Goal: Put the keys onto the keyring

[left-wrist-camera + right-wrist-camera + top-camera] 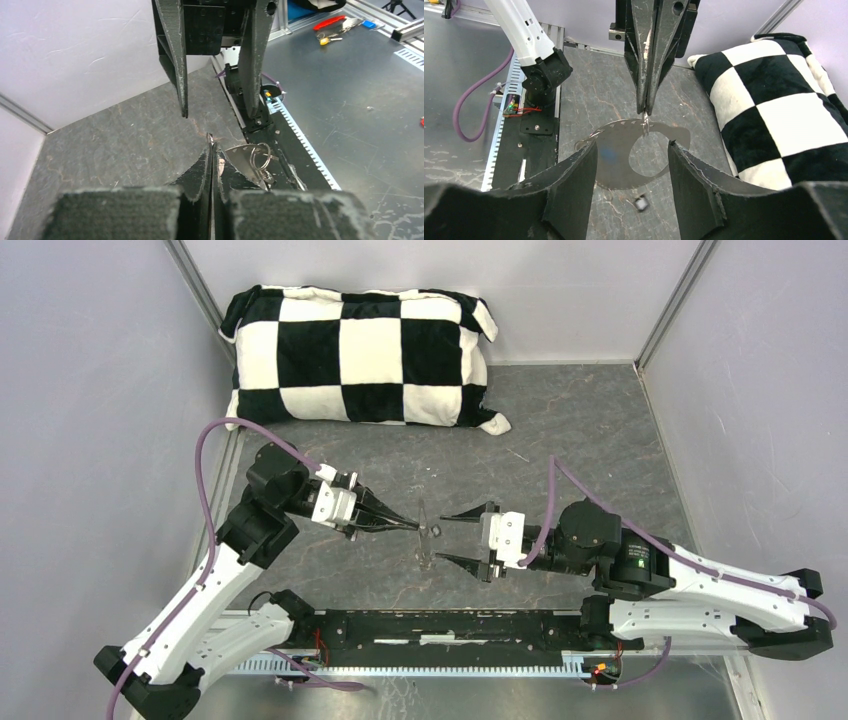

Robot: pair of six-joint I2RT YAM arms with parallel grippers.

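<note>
Left gripper (410, 526): fingers pressed together, pinching the top edge of the keyring (621, 124). Seen in the right wrist view as a closed black wedge (645, 107) coming down from above, tip on the wire. In its own view, pads (202, 172) tight together, with a sliver of wire (210, 136) standing up just past the tips.

Keyring: held off the table (580, 440), near mid-table between the two grippers. Edge-on from above, a thin pale upright line (423, 540). Broad side turned to the right wrist camera.

Right gripper (440, 537): partly open, holding nothing. Fingers (579, 185) spread to either side of the loop's lower half, not touching it. From the left wrist, two dark fingers (177, 60) pointing down, facing the left fingertips.

Black key (640, 202): small, dark, pale centre, below the loop between the right fingers. Whether hanging or lying on the table, cannot tell.

Blue key (609, 152): on the table beyond the rail, near the yellow key.

Pillow (360, 355): black-and-white chequered, at the back of the table, well apart from both grippers.
</note>
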